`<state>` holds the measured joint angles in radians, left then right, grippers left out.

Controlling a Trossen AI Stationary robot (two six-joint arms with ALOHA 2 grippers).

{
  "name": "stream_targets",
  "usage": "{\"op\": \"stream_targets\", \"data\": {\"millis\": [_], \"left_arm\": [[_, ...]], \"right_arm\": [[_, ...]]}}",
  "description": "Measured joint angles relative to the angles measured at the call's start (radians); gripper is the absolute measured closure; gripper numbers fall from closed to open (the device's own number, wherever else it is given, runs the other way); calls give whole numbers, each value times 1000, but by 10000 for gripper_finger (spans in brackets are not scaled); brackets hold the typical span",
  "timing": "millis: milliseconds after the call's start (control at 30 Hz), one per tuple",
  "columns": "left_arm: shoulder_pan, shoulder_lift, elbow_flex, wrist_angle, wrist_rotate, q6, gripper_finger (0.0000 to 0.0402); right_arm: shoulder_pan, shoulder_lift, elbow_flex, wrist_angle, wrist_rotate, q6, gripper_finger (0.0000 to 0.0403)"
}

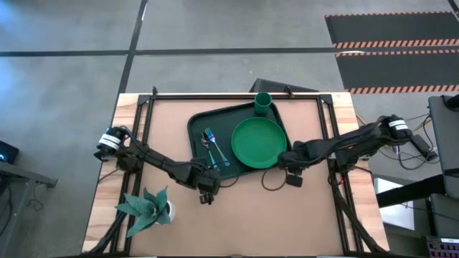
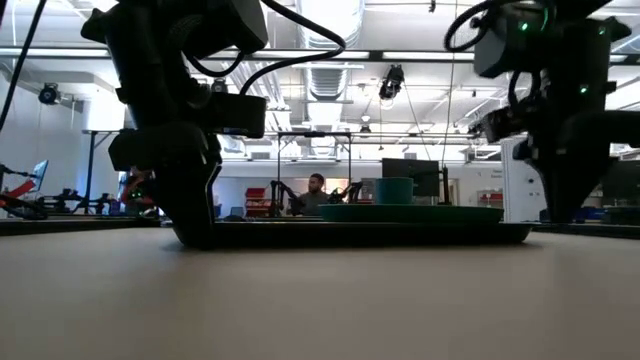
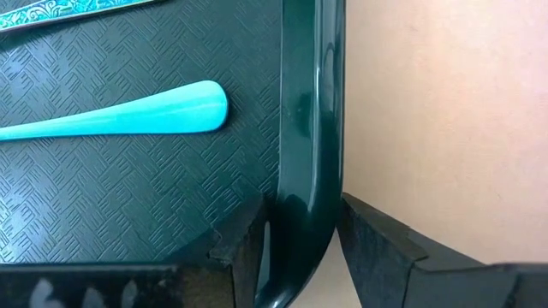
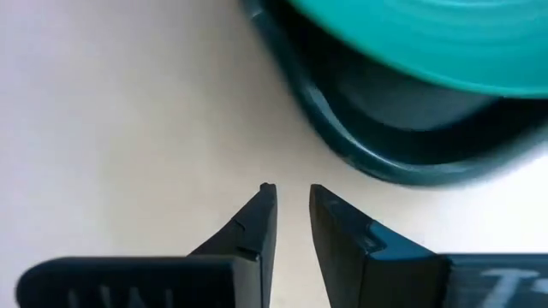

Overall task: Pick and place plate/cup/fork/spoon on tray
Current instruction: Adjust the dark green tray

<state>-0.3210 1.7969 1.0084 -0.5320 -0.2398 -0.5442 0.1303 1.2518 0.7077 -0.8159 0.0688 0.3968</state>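
Observation:
The dark green tray (image 1: pixel 197 125) lies flat on the table's middle. On it are the bright green plate (image 1: pixel 259 142), the cup (image 1: pixel 263 103) at its far right corner, and the fork (image 1: pixel 210 135) and spoon (image 1: pixel 217 152) side by side on its left part. Two light blue handles (image 3: pixel 154 109) show in the left wrist view. My left gripper (image 1: pixel 206 180) is at the tray's near left corner, part open astride the rim. My right gripper (image 1: pixel 292 174) hovers over bare table just off the tray's near right corner (image 4: pixel 385 145); its fingers (image 4: pixel 291 190) stand a little apart, with nothing between them. My left gripper has the tray's raised rim (image 3: pixel 301 184) between its two fingers, close to the rounded near left corner. One finger (image 3: pixel 244 239) is inside the tray and the other (image 3: pixel 372 244) outside, over the table. The fingers come steeply from above, across the rim. The tray rests flat on the table.
A white pot with a green leafy plant (image 1: pixel 147 211) stands near the table's near left corner. Bare tabletop (image 1: pixel 287 222) lies along the near side and to the right of the tray. A person (image 2: pixel 316 192) sits in the room far behind the table.

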Motion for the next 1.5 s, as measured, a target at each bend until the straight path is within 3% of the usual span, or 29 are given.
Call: {"op": "stream_targets", "data": {"millis": [167, 533, 1067, 1500], "left_arm": [[0, 0, 0, 0, 0, 0, 269], [0, 0, 0, 0, 0, -2, 269], [0, 0, 0, 0, 0, -2, 269], [0, 0, 0, 1, 0, -3, 269]], "right_arm": [[0, -58, -7, -59, 90, 11, 320], [0, -24, -25, -5, 90, -80, 283], [0, -18, -31, 100, 81, -121, 297], [0, -20, -118, 223, 97, -135, 298]]}}
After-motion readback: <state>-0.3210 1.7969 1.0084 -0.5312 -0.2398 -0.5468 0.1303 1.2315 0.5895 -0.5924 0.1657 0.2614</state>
